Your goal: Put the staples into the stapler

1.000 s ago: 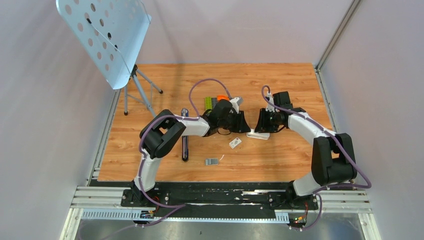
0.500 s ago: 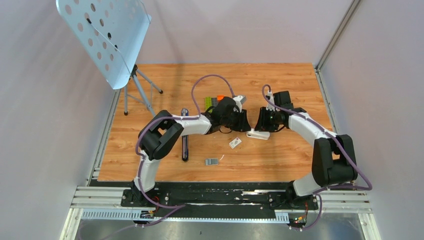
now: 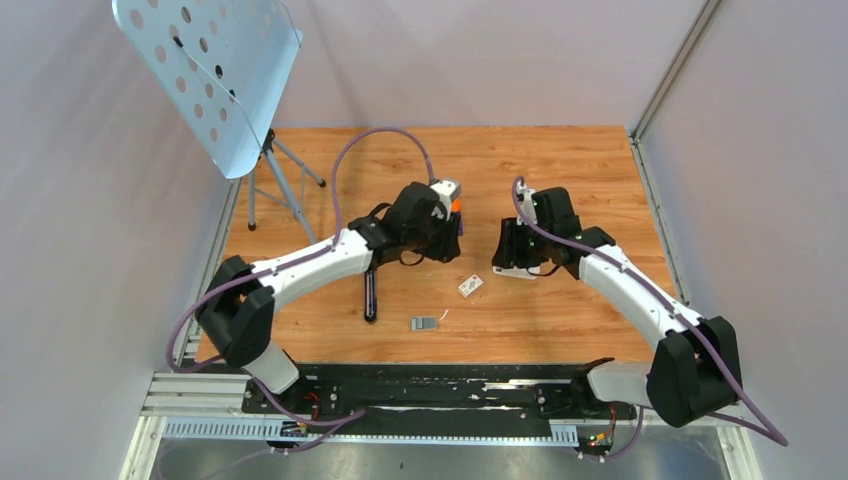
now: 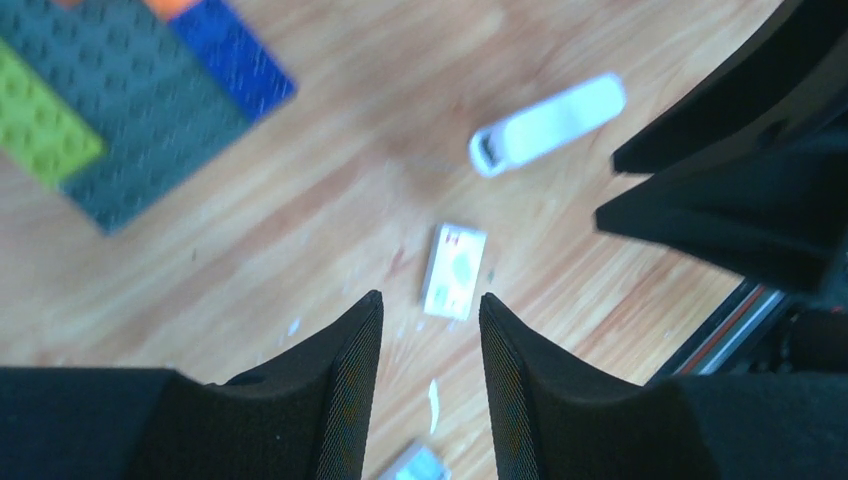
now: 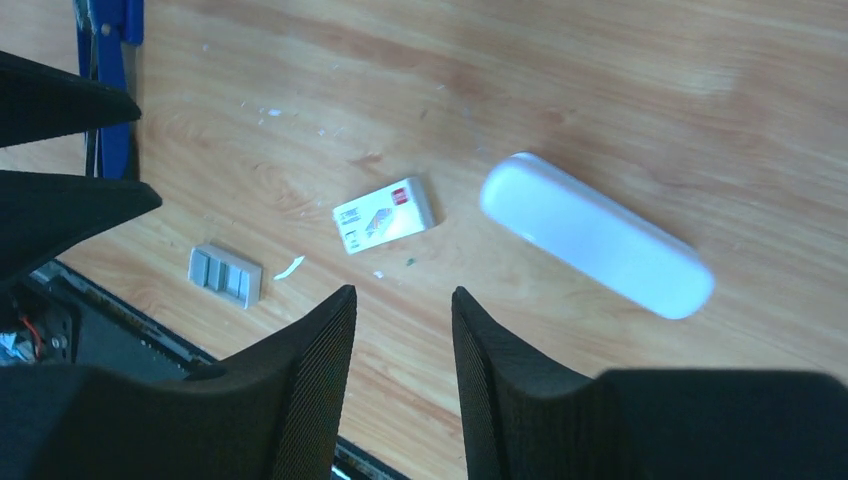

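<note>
The left gripper point(image 4: 428, 300) and right gripper point(image 5: 400, 292) are now drawn apart, jaws parted and empty; the white bar point(image 5: 597, 235) is left on the table point(image 3: 560, 170); staples point(image 5: 226, 276) and stapler point(image 3: 371, 290) remain untouched.

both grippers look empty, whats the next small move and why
Probably lower the right gripper toward the grey staple strip: its jaws stand apart with nothing between them, and the strip lies loose, apart from the box and the stapler.
</note>
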You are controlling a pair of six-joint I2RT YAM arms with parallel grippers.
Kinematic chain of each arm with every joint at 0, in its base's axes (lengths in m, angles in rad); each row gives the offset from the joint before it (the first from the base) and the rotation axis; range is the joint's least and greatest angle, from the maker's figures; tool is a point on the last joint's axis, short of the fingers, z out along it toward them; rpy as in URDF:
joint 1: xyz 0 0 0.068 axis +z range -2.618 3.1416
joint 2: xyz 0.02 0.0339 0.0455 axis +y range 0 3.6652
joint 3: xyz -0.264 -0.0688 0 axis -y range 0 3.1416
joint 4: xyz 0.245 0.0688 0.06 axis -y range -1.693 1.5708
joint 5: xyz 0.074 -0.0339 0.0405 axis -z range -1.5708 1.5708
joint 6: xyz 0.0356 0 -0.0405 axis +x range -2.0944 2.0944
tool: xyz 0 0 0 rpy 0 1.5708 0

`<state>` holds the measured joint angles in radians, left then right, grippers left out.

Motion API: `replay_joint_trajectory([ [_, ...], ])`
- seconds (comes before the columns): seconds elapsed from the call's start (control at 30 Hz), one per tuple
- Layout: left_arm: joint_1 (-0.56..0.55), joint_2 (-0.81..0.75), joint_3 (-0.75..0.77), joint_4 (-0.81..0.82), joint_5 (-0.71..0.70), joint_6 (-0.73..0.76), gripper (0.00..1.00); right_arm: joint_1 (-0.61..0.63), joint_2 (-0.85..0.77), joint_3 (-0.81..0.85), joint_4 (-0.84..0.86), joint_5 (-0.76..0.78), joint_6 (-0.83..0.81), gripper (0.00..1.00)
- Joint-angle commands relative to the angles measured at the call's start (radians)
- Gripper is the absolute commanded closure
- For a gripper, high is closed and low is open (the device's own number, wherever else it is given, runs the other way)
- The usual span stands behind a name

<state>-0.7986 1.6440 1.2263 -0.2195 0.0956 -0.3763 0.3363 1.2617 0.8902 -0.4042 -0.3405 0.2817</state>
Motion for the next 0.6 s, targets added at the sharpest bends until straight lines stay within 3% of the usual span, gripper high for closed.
replay_joint_trajectory([
  [0.0, 0.002, -0.126, -0.187, -0.077, -0.028, 0.016, 0.56, 0.129, -0.039, -0.03, -0.001, 0.132, 0.055, 0.57],
  [0.27, 0.002, -0.347, -0.449, -0.089, -0.084, -0.058, 0.57, 0.378, -0.004, -0.058, 0.094, 0.283, 0.141, 0.56],
  [0.57, 0.002, -0.416, -0.604, -0.026, -0.083, -0.125, 0.62, 0.579, 0.136, -0.052, 0.232, 0.299, 0.363, 0.66],
])
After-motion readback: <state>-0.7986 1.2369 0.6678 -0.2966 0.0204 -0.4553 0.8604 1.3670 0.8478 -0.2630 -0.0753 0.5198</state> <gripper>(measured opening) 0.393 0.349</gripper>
